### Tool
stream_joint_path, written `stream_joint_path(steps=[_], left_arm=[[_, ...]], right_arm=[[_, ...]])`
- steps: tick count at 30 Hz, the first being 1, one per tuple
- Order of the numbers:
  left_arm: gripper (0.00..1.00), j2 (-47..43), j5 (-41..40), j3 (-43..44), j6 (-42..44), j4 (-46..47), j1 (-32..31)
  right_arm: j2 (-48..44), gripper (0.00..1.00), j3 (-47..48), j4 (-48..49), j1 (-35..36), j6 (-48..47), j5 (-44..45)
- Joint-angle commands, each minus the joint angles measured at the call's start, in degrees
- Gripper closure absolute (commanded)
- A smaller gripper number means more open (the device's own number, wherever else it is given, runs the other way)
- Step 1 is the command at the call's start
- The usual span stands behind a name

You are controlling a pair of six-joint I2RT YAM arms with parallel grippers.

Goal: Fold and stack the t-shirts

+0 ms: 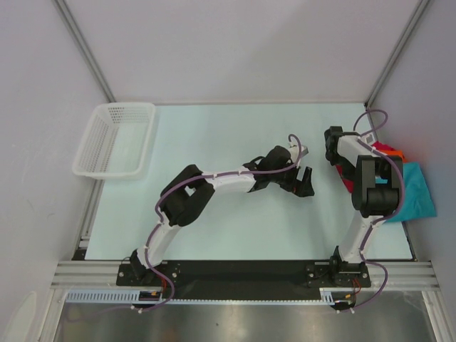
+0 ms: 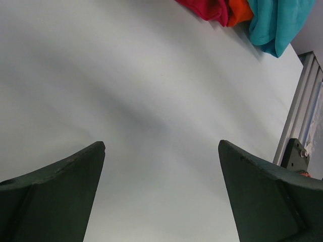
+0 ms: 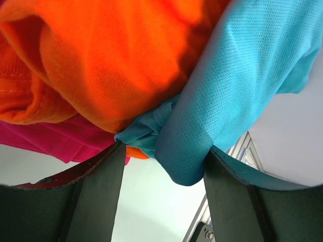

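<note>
Presently, three shirts lie heaped at the right edge of the worktop [image 1: 235, 135]: a teal shirt [image 1: 417, 189], an orange shirt [image 1: 393, 151] and a pink shirt [image 1: 347, 178], bunched together and overlapping. None shows a flat fold or squared edges, and no neat stack is visible anywhere on the worktop. The basket [image 1: 114, 139] at the far left corner appears to hold nothing, though its floor is only partly legible.

The right gripper [image 3: 164, 166] sits at the heap, jaws apart, with a rumpled lobe of teal cloth and a little orange between them; the wrist view does not show the fingers pressing on it, so no firm hold is established. The left gripper [image 2: 161, 191] hovers over bare worktop near the centre, jaws wide apart and holding nothing, with the heap well off to its side.

Judgement: folding and stacking both remain outstanding for all three visible shirts. Whether more shirts lie under the heap cannot be told.
</note>
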Motion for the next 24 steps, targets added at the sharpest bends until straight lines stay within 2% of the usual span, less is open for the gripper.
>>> stream_joint_path(steps=[1,9,24], left_arm=[[0.00,-3.13,1.37,-0.29,-0.22,2.30,0.82],[0.00,-2.25,1.72,0.06,-0.57,2.39,0.82],[0.01,-2.16,2.07,-0.20,-0.83,2.74,0.82]], right_arm=[[0.21,0.35,2.57,0.41,0.32,1.47,1.55],[-0.49,0.35,5.21,-1.34,1.90,1.29,2.35],[-0.49,0.35,4.17,-2.05,1.28,1.64,3.75]])
